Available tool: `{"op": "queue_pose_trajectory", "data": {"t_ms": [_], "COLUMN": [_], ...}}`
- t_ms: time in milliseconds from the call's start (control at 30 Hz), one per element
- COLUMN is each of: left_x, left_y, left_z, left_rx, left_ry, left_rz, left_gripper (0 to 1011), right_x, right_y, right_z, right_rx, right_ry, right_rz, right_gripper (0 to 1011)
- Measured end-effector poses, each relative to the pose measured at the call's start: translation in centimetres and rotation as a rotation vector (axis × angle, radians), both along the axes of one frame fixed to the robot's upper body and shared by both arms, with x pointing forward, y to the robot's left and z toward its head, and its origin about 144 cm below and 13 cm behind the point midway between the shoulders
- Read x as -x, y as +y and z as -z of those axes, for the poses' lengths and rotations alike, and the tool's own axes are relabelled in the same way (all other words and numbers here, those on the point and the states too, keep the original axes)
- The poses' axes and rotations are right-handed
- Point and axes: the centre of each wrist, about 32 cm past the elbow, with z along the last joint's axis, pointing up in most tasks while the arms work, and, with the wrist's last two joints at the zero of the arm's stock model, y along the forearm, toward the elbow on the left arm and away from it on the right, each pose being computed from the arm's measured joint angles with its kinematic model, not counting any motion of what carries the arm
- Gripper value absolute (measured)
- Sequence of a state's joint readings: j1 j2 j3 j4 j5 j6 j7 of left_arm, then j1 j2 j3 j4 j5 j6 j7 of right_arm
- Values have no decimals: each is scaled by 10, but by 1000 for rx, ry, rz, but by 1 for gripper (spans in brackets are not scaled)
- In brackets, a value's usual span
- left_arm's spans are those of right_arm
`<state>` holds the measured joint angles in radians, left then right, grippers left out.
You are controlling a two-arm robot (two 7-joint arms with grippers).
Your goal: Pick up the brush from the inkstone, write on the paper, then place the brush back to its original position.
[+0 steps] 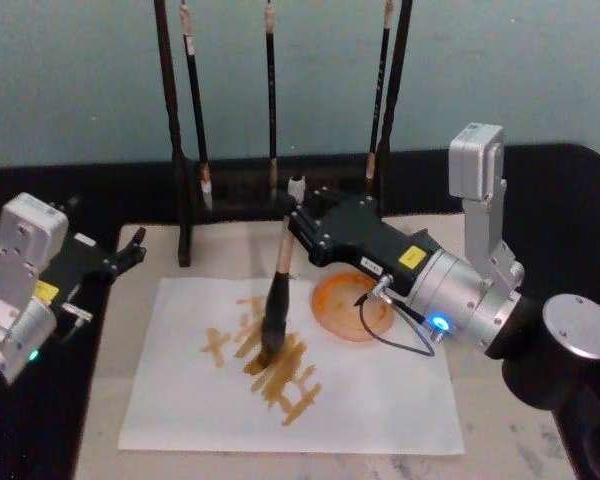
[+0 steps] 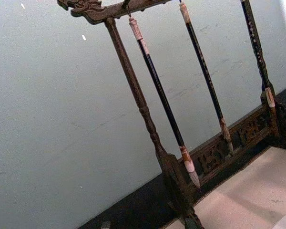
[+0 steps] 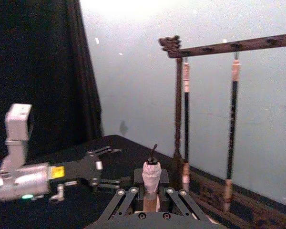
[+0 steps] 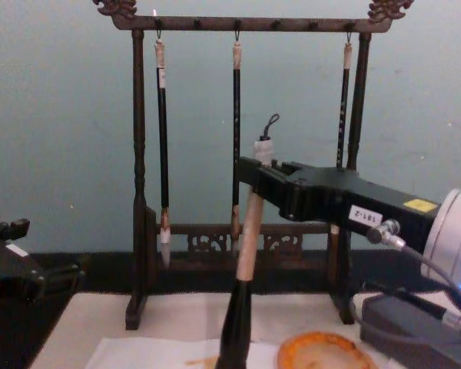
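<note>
Centre frame, the right gripper point(image 1: 292, 212) clamps the brush point(image 1: 278, 300), bristles on the paper point(image 1: 380, 400); left gripper point(image 1: 130, 250), left edge, fingers seemingly spread.

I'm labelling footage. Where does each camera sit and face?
Head: high, looking down at paper; left gripper, right gripper show.
Chest: low, facing the brush rack; right gripper holds the brush.
Left wrist: on left arm, facing the rack.
Right wrist: over its own fingers, facing the left gripper.
Head and chest share the inkstone.
</note>
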<state>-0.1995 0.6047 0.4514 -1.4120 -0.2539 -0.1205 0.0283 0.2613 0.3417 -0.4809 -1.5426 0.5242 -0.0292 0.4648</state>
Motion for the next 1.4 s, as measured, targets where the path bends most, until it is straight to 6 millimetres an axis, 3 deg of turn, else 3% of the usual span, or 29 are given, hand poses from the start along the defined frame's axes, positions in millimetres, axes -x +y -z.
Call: {"op": "queue_pose_trajectory", "data": {"t_ms": [767, 1400], "left_x": [0, 0], "left_y": [0, 0], "left_z": [0, 0], "left_rx": [0, 0], "left_ry": [0, 0], "left_rz": [0, 0], "left_gripper": [1010, 1010], "right_x": [-11, 5], "right_y": [-4, -26], "right_z": [2, -25], "right_rx": [9, -60], "right_ry": [-12, -87], "right_rz": [103, 153], "right_gripper": [175, 175]}}
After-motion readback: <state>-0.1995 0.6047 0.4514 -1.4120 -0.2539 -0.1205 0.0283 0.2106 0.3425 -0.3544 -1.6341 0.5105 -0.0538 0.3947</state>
